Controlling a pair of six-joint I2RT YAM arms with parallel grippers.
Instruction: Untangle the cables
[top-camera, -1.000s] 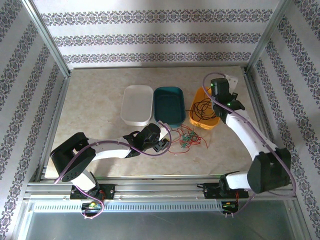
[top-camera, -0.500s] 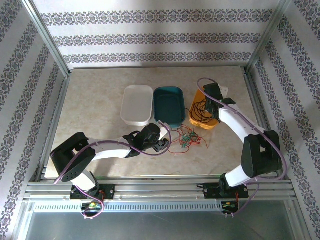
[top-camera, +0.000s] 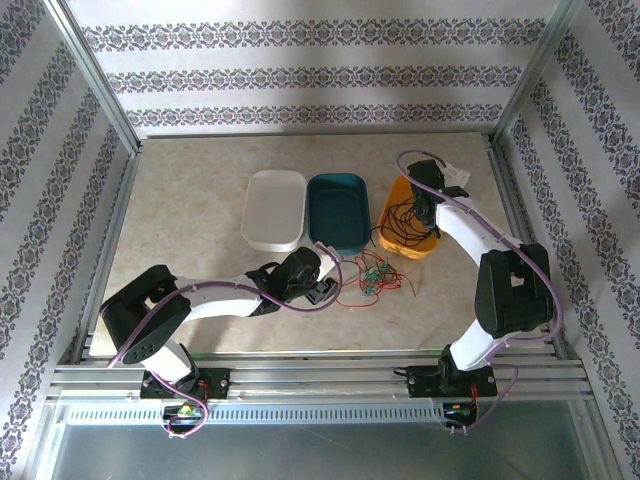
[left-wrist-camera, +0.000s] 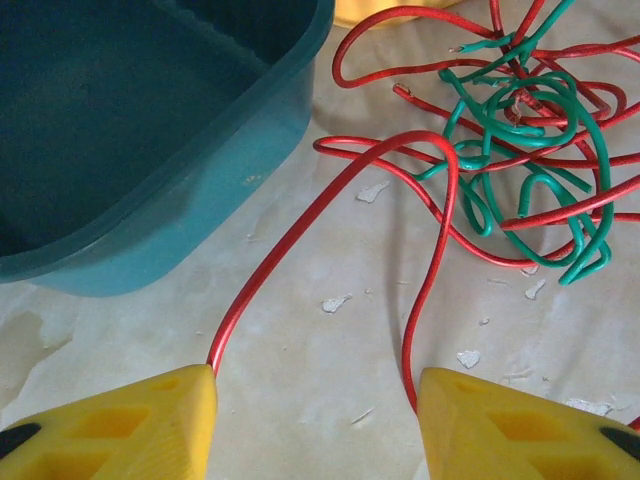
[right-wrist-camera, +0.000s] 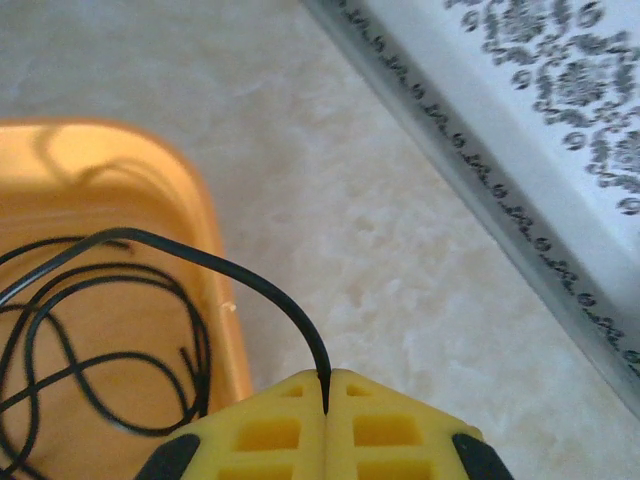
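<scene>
sorting partway: our right gripper (right-wrist-camera: 327, 385) clamps black cable (right-wrist-camera: 135, 233) over orange bin (right-wrist-camera: 215, 270); our left gripper (left-wrist-camera: 315, 400) gapes around red cable (left-wrist-camera: 300, 235); red-green tangle (left-wrist-camera: 530, 130) remains.

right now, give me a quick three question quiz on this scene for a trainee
1. True or false: the right end effector is shut on a black cable.
2. What colour is the bin holding the other black loops? A white, B teal, C orange.
3. Fill in: past the left end effector, whose open fingers straddle a red cable loop, the tangle mixes red and ____ cables.
Key: 1 true; 2 C; 3 green.
</scene>
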